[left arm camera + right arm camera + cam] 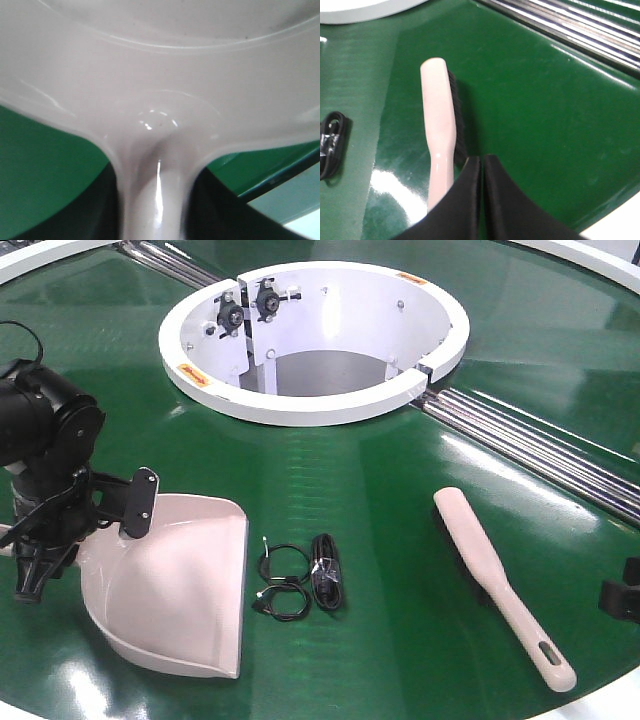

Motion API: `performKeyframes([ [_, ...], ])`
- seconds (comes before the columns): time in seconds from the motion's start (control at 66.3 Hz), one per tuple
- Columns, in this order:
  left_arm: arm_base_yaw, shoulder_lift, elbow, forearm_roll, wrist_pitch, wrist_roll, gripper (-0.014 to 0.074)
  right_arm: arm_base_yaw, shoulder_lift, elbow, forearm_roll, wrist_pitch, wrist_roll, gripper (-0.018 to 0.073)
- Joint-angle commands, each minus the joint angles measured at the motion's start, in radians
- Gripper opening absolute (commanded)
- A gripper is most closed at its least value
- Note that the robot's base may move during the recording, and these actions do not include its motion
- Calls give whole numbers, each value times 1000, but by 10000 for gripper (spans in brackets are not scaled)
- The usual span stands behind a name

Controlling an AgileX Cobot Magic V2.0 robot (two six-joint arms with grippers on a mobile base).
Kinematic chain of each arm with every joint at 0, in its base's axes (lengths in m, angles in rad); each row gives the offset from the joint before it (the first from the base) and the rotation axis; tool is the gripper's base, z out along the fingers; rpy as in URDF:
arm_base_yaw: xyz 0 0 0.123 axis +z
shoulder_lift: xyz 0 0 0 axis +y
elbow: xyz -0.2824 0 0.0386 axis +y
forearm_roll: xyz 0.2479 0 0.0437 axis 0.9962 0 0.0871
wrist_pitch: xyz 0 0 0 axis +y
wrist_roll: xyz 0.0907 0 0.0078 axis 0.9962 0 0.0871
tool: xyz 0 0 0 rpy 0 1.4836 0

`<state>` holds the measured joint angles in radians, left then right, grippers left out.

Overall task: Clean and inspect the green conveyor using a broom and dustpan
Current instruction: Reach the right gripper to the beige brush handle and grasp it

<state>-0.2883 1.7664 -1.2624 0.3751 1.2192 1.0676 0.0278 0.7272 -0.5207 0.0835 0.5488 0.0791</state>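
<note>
The green conveyor (330, 470) fills the view, with a white-rimmed round opening (310, 405) at its centre. At the left the beige-pink dustpan (180, 590) rests on the belt, mouth toward the middle. My left gripper (85, 540) is at its back end. In the left wrist view its dark fingers (100, 200) press both sides of the dustpan handle (155, 200), shut on it. The slim broom (500, 575) lies on the belt at the right, bristles facing left. My right gripper (482, 157) is shut and empty, just right of the broom handle (440, 170).
A bundle of black cables (300, 575) lies on the belt between dustpan and broom. Silver roller strips (540, 445) run from the opening toward the right edge. The belt's white outer rim (600, 685) curves past the broom's handle end.
</note>
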Motion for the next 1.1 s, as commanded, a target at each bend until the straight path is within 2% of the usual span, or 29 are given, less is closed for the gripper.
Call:
performKeyframes([
  [0.0,-5,-40,-25,27,28,-19,-6,-4,23,-50,-13,-39,-26,5],
  [0.136,-5,-40,-25,27,28,-19,-6,-3,70,-126,-26,80,-44,80],
  [0.287,-5,-40,-25,27,28,-19,-6,-3,129,-238,-23,196,-113,244],
  [0.437,-5,-40,-25,27,28,-19,-6,-3,181,-346,-17,260,-138,414],
  [0.573,-5,-40,-25,27,28,-19,-6,-3,245,-435,27,312,-152,515],
  [0.784,-5,-40,-25,27,28,-19,-6,9,363,-547,122,390,-209,540],
  [0.92,-5,-40,-25,27,28,-19,-6,105,437,-588,68,416,-185,540],
  [1.086,-5,-40,-25,27,28,-19,-6,197,531,-594,-48,455,-79,540],
])
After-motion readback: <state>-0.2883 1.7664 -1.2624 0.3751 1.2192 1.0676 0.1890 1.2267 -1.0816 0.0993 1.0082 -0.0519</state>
